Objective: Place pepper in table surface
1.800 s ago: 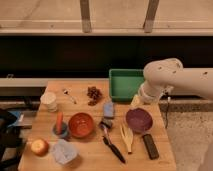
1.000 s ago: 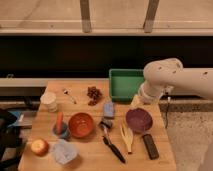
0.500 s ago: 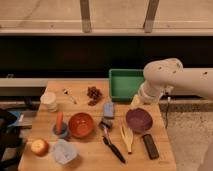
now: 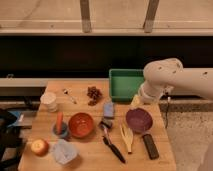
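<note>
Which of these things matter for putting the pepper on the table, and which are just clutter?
Job: pepper, standing in the small blue bowl; table surface; gripper, at the table's right rear beside the green bin.
Lying about: orange-red bowl, apple, purple bowl, white cup, black remote.

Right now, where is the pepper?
In the camera view the pepper sits on the table's left side, propped in a small blue bowl beside the orange-red bowl. The tool hangs right, by the green bin.
</note>
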Controlling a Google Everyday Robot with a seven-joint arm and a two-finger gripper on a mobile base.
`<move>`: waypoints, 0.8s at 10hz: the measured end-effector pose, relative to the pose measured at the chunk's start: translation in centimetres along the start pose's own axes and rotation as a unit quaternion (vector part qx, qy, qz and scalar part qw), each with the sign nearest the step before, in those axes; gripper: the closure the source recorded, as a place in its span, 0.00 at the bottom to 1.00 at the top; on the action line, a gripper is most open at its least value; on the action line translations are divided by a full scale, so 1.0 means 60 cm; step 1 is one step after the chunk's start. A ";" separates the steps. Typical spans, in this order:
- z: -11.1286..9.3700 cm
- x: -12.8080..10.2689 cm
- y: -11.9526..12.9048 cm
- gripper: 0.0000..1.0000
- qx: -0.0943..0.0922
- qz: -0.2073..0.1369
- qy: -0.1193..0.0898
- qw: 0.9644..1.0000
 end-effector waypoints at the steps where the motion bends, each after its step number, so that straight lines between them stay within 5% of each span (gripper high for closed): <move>1: 0.000 0.000 0.000 0.33 0.000 0.000 0.000 1.000; 4: -0.007 -0.016 0.020 0.33 0.001 -0.025 -0.008 1.000; 8: 0.005 -0.084 0.145 0.33 0.002 -0.105 0.003 0.994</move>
